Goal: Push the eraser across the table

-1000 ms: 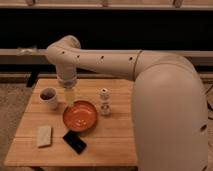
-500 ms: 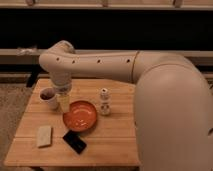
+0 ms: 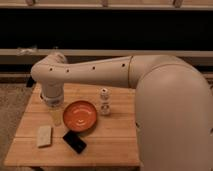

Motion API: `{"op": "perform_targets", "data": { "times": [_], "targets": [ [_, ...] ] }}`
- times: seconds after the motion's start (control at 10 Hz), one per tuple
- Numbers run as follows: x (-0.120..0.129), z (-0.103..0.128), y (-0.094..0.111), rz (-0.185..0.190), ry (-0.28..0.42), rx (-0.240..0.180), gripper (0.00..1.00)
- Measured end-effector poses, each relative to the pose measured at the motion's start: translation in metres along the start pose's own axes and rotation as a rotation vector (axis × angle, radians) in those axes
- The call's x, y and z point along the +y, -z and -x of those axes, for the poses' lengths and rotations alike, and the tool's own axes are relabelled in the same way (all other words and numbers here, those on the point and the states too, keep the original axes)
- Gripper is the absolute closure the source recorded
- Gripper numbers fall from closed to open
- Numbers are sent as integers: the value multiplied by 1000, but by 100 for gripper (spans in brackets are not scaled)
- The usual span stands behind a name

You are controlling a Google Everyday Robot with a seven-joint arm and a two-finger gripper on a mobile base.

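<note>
One small black eraser [image 3: 74,142] lies flat near the front edge of the light-wood table [image 3: 120,145], just in front of an orange plate [image 3: 80,116]. A pale beige block [image 3: 44,135] lies beside it, toward the table's left edge as seen. To the right of the plate stands a small white bottle [image 3: 104,101]. The gripper [image 3: 56,116] hangs beside the plate, apart from the eraser, its fingers spread and holding nothing.

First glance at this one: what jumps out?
The huge white arm fills the right side and reaches left, so its gripper hangs over the left part of the table. Next comes the orange plate mid-table, with the black eraser just in front of it, untouched.
</note>
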Motion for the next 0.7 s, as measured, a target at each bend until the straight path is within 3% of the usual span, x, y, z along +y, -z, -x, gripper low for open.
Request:
{"op": "perform_targets", "data": {
  "times": [0.4, 0.7],
  "targets": [
    [14, 27, -40, 89, 89, -12, 20],
    [15, 35, -59, 112, 118, -10, 20]
  ]
}}
